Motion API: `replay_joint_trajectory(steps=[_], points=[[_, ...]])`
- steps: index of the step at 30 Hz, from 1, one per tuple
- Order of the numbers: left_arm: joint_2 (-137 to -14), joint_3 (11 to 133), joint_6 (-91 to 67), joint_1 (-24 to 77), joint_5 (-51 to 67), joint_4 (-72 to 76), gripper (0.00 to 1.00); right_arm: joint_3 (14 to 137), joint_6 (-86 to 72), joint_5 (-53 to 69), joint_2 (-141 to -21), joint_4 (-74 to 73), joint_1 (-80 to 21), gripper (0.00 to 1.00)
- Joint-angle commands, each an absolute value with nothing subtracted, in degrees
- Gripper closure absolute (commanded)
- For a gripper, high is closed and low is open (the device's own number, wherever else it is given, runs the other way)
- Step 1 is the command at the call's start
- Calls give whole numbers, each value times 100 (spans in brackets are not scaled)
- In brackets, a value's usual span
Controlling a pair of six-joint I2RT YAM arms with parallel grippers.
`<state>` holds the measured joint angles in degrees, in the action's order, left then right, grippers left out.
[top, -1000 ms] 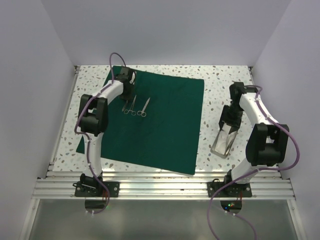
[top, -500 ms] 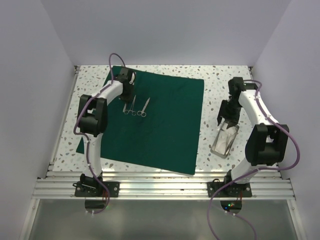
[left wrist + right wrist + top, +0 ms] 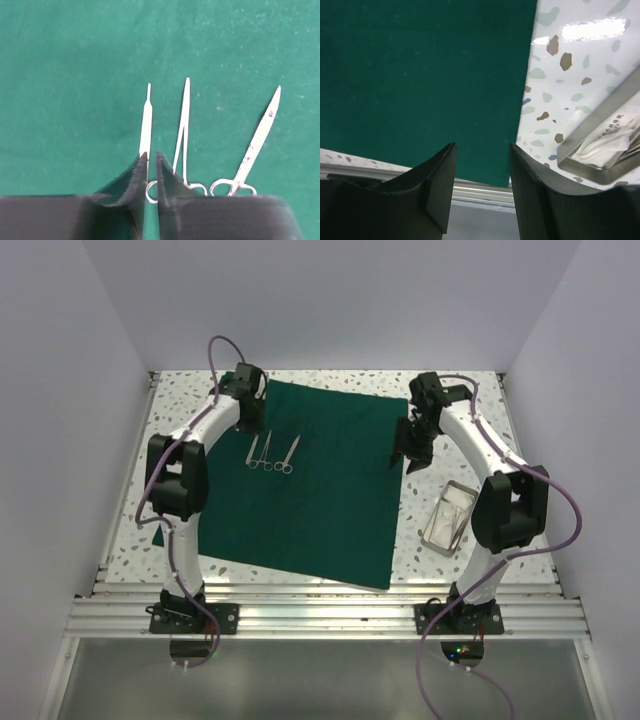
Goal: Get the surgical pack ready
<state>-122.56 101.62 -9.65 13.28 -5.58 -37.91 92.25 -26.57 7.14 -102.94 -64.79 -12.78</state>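
The dark green drape [image 3: 320,490] lies flat across the middle of the table. Three steel instruments rest on its far left part: thin tweezers [image 3: 145,122], a slim ring-handled clamp and scissors [image 3: 260,135]. My left gripper [image 3: 250,425] hovers just behind their handles, its jaws [image 3: 150,159] shut with only green cloth showing in the slit. My right gripper [image 3: 402,455] hangs open over the drape's right edge [image 3: 482,146], holding nothing. The shiny metal tray [image 3: 433,535] sits on the table to the right, with white gauze [image 3: 600,147] and a printed sachet [image 3: 620,122] inside.
White walls close in the speckled tabletop [image 3: 450,400] on three sides. An aluminium rail [image 3: 320,610] runs along the near edge, carrying both arm bases. The tray lies close beside the right arm's elbow [image 3: 510,505].
The right arm left the tray and swung left to the drape's right edge. The left gripper shut and drew back slightly from the instruments.
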Motion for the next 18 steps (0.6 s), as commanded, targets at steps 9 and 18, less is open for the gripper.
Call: replay_joint_trajectory(steps=[9,18], points=[[-11540,9123,-1090,1301,-668,-3753,61,9221,-2777,1063,-10205,-6346,-1257,50],[-11856,9193,-1055,1301,-703,-3568,63,9070,-2663,976,-10081,-6399,-1257,50]])
